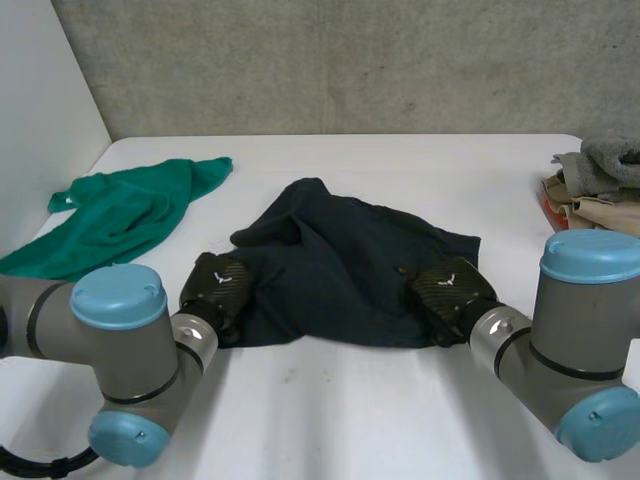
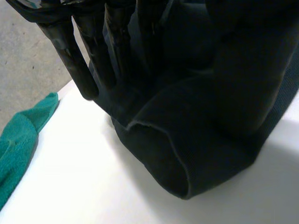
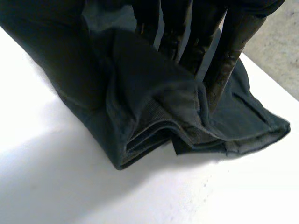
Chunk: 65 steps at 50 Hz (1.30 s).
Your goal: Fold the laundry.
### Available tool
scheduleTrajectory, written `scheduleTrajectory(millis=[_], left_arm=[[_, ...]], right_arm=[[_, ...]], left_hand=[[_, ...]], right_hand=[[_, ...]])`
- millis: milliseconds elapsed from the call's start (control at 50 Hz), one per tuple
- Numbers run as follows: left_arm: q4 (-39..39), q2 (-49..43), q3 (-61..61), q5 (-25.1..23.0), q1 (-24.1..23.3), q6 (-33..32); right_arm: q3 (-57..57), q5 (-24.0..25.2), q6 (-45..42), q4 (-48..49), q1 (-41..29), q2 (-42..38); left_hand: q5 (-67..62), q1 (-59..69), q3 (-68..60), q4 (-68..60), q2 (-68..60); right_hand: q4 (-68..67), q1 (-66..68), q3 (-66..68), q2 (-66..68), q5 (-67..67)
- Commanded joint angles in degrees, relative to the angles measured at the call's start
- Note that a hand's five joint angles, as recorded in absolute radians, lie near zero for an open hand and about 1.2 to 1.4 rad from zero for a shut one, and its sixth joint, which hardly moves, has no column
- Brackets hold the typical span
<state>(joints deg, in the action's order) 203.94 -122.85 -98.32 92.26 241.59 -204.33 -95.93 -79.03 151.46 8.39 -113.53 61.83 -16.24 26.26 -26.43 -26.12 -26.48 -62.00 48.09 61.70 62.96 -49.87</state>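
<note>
Nearest me, towards the near edge of the white table (image 1: 330,400), both hands sit low on the dark garment (image 1: 340,265), which lies rumpled in the middle of the table. The left hand (image 1: 218,285) is at its near left corner. Its fingers (image 2: 77,65) come in low and nearly level onto the cloth, a soft rolled fold curls under the tips and more cloth rises into the palm. I read that as a hand still mostly open, not yet a pinch. The right hand (image 1: 450,288) has the near right corner, fingers (image 3: 229,56) straight and bearing on a stack of hem layers, grasped rather than just pressed.

To fold well from here, I would close the left hand, then have both hands lift together and level, keeping the near edge taut between them so the middle does not sag. The right hand's layers look loose, so a slow rise should keep one from slipping out. The garment's far part is bunched into a peak, and drawing it flat before laying the near edge over would spare a lumpy fold.

Further off, the green cloth (image 1: 120,215) lies by the far left corner, near the garment but apart, so the carry should stop short of it. The pile of laundry (image 1: 600,180) at the right edge is well clear
</note>
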Motion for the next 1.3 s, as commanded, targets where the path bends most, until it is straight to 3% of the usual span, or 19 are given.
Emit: scheduleTrajectory(millis=[20, 40, 140, 320, 440, 580, 720, 740, 760, 780, 800, 840, 900, 960, 1060, 1200, 1300], left_arm=[[-0.39, -1.95, 2.34, -0.06, -0.33, -3.79], [-0.39, -2.04, 2.35, 0.02, -0.33, -4.06], [-0.47, 2.07, 1.47, 1.25, -0.68, -4.50], [-3.02, 28.44, -0.56, 4.60, -3.31, -2.92], [-6.80, 35.22, 0.67, 4.42, -4.55, 0.24], [-7.33, 28.74, 1.99, 3.89, -4.55, 3.23], [-7.07, 10.20, 9.80, 4.24, -4.11, 3.67], [-7.07, 8.18, 11.12, 4.33, -4.11, 3.67], [-7.33, 4.94, 13.66, 4.42, -4.11, 3.67], [-7.42, 3.51, 14.73, 4.51, -4.11, 3.76], [-7.59, 2.45, 15.43, 4.42, -4.02, 3.76], [-7.86, 1.04, 15.97, 4.59, -4.11, 3.24], [-7.95, 1.21, 14.05, 4.60, -4.46, 3.15], [-7.86, 4.01, 10.71, 4.60, -4.46, 2.88], [-7.15, 13.85, 1.31, 3.81, -3.50, 2.88], [-7.42, 16.16, -4.07, 3.45, -3.32, 3.06], [-7.51, 14.40, -4.07, 1.52, -2.61, 3.06]], right_arm=[[0.84, 0.01, 0.06, 1.45, 0.15, 0.49], [0.84, 0.01, -0.02, 1.45, 0.24, 0.57], [1.01, -0.16, -0.64, 1.19, 0.24, 3.38], [9.08, 0.54, -2.66, -10.75, 2.26, 19.11], [19.79, 0.63, -3.10, -18.40, 3.66, 22.90], [25.61, 0.54, -3.10, -19.55, 5.42, 15.10], [31.42, -0.86, -3.01, -14.64, 4.28, -2.22], [32.12, -1.91, -2.93, -11.94, 3.93, -5.46], [32.39, -2.88, -2.84, -10.52, 3.76, -6.79], [32.48, -4.11, -2.84, -8.67, 3.58, -8.03], [32.48, -5.16, -2.93, -7.52, 3.40, -8.56], [31.43, -8.94, -2.93, -4.10, 3.23, -8.66], [28.02, -11.06, -2.49, -2.86, 3.23, -5.77], [23.70, -10.01, -2.75, -3.03, 3.31, -1.29], [14.03, -3.78, -4.50, -7.59, 3.67, 8.65], [8.23, 4.05, -5.56, -21.90, 6.47, 10.24], [6.11, 5.20, -5.74, -23.16, 7.89, 9.63]], left_hand=[[-49.10, 49.08, -48.91, -49.22, -48.86], [-53.71, 53.69, -53.52, -53.83, -53.48], [-53.76, 53.74, -53.57, -53.88, -53.52], [-53.76, 53.74, -53.57, -53.88, -53.52], [-53.76, 53.74, -53.57, -53.88, -53.52], [-53.76, 53.74, -53.57, -53.88, -53.52], [-53.76, 53.74, -53.57, -53.88, -53.52], [-53.76, 53.74, -53.57, -53.88, -53.52], [-53.76, 53.74, -53.57, -53.88, -53.52], [-42.46, 42.44, -42.27, -42.58, -42.22], [-25.52, 25.50, -25.33, -25.64, -25.29], [3.46, -3.48, 3.65, 3.34, 3.69], [3.08, -3.10, 3.27, 2.95, 3.31], [3.08, -3.10, 3.27, 2.95, 3.31], [1.90, -1.92, 2.09, 1.78, 2.14], [-0.62, 0.60, -0.43, -0.75, -0.39], [-5.34, 5.31, -5.15, -5.46, -5.10]], right_hand=[[-18.00, 31.91, 18.30, 17.04, -20.13], [-18.00, 31.91, 18.30, 17.04, -20.13], [-18.00, 31.91, 18.30, 17.04, -20.13], [-18.00, 31.91, 18.30, 17.04, -20.13], [-18.00, 31.91, 18.30, 17.04, -20.13], [-18.00, 31.91, 18.30, 17.04, -20.13], [-18.00, 31.91, 18.30, 17.04, -20.13], [10.42, 3.49, -10.12, -11.38, 8.29], [28.52, -14.61, -28.22, -29.48, 26.39], [47.35, -33.45, -47.05, -48.32, 45.22], [52.00, -38.09, -51.70, -52.96, 49.87], [52.00, -38.09, -51.70, -52.96, 49.87], [52.00, -38.09, -51.70, -52.96, 49.87], [52.00, -38.09, -51.70, -52.96, 49.87], [49.26, -35.35, -48.96, -50.22, 47.13], [45.53, -31.62, -45.22, -46.49, 43.39], [44.02, -30.11, -43.71, -44.98, 41.89]])
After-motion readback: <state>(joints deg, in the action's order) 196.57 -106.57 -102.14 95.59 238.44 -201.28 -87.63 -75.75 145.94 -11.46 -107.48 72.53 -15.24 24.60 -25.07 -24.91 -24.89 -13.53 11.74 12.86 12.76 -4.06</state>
